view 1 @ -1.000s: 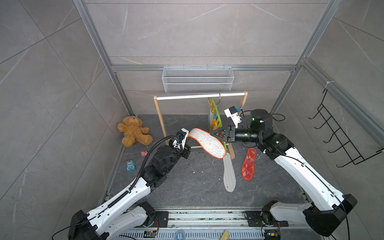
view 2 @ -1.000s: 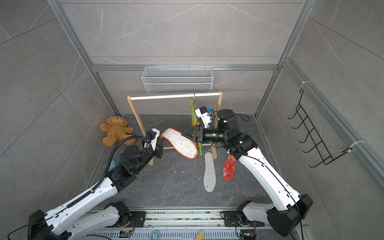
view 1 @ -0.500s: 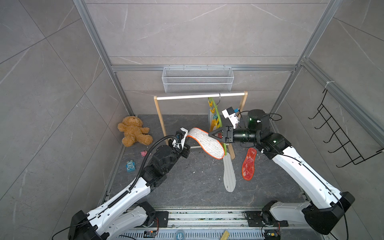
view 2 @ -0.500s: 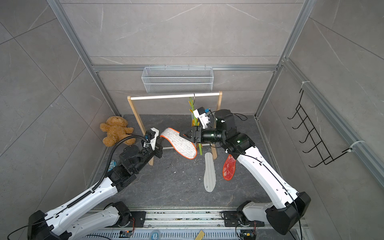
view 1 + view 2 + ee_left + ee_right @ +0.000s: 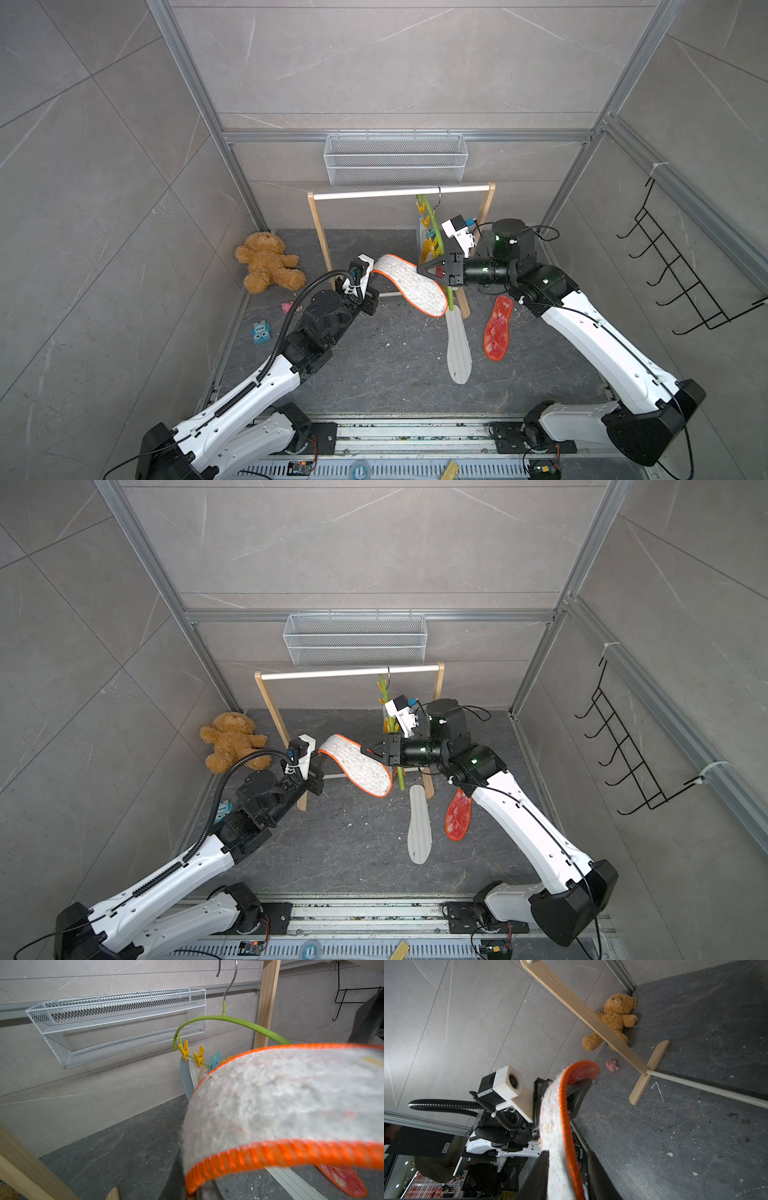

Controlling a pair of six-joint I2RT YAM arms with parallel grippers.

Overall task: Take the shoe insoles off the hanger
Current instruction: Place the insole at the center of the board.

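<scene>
Pinches one end of the grey orange-rimmed insole (image 5: 409,284) in the closed left gripper (image 5: 372,274), over the floor's (image 5: 374,374) middle; straddles the far end with the right gripper (image 5: 424,270), narrowly parted; risks a drop on early release, or a snag on the hanger (image 5: 224,1017) beside

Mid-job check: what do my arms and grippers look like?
The left arm and right arm have white shells with black joints and bases. A black corrugated hose runs along the left one. The left gripper and right gripper have black wedge-shaped fingers, each with a white boxy wrist camera. Green lights glow on the right arm.
</scene>
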